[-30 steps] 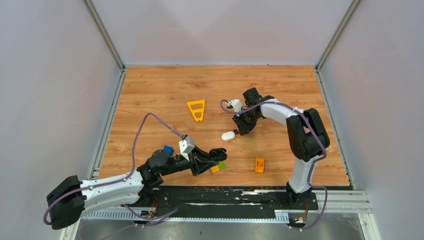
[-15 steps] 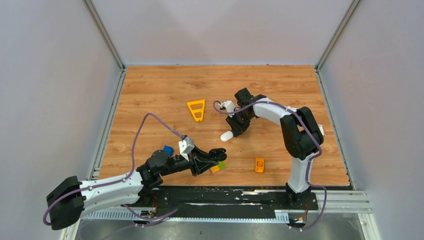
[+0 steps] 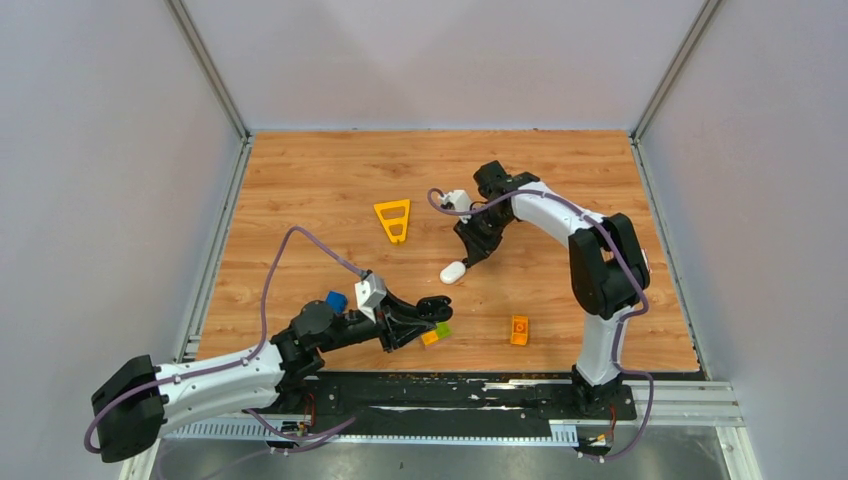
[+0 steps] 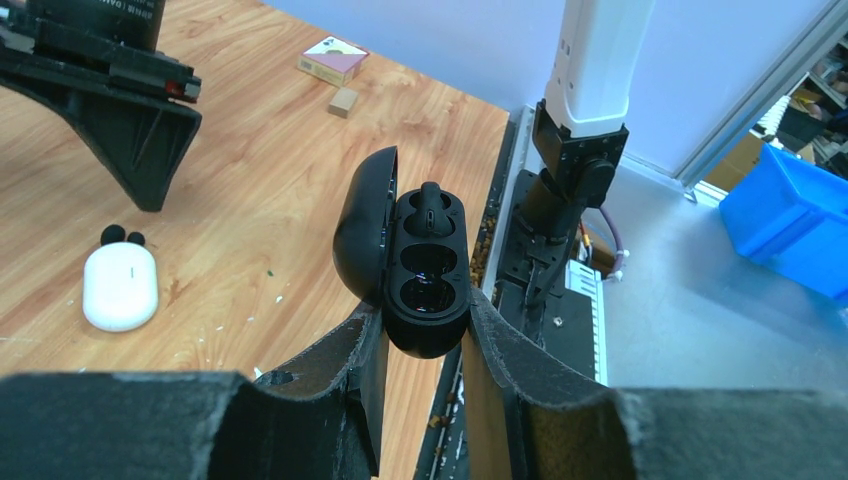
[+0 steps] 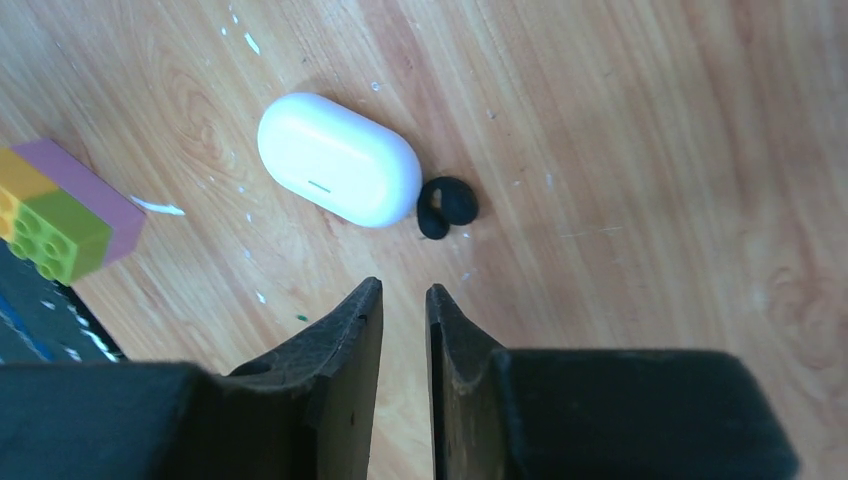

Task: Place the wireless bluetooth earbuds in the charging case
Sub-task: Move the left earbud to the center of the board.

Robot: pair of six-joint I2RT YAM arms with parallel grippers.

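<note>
My left gripper (image 4: 425,330) is shut on an open black clamshell charging case (image 4: 425,275), held above the table's near edge. One black earbud (image 4: 431,205) sits in its upper well; the lower well is empty. A closed white oval case (image 3: 453,271) lies mid-table, also in the right wrist view (image 5: 338,158). A black earbud (image 5: 446,205) lies on the wood touching its end. My right gripper (image 5: 403,295) hovers just beside them, its jaws nearly together with nothing between. No white earbud shows.
A yellow-green, orange and pink brick (image 3: 436,334) lies under my left gripper (image 3: 432,308). An orange brick (image 3: 519,329) lies near the front right. A yellow triangle piece (image 3: 393,219) lies mid-table. A blue block (image 3: 336,300) sits by the left arm.
My right arm has swung its wrist left and back, so the gripper now points down at the white case from the far side. The left arm has not moved.
</note>
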